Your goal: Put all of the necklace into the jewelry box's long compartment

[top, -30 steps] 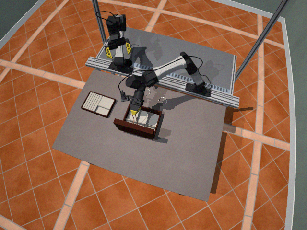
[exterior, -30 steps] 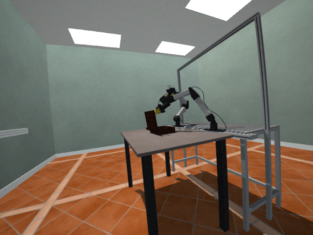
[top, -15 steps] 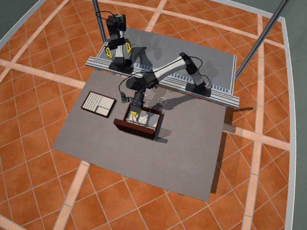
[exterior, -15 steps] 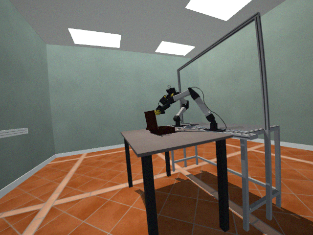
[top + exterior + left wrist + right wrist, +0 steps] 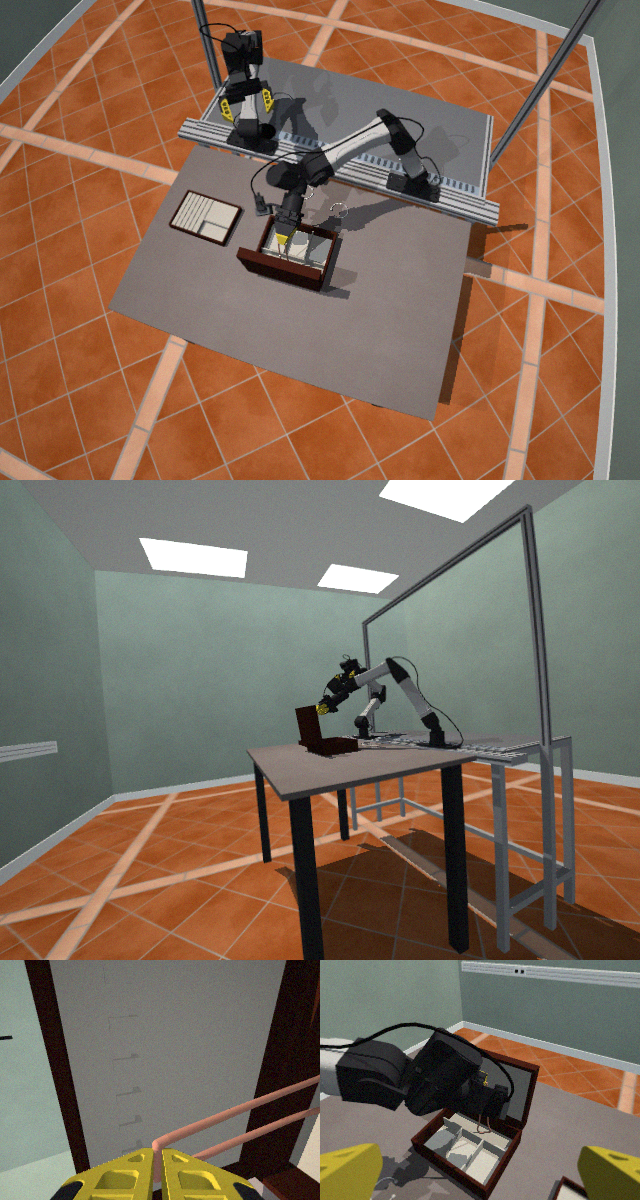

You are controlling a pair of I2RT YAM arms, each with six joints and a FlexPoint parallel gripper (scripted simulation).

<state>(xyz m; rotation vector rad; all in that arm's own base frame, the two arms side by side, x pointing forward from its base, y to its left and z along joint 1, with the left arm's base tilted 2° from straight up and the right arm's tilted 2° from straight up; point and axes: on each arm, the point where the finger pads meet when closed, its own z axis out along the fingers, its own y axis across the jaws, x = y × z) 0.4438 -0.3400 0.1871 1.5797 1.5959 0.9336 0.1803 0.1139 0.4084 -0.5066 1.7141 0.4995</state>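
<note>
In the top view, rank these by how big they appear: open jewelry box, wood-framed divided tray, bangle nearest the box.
1. Open jewelry box
2. Wood-framed divided tray
3. Bangle nearest the box

left gripper (image 5: 281, 239) (image 5: 322, 708) (image 5: 158, 1150) (image 5: 484, 1078) slightly lower
</note>
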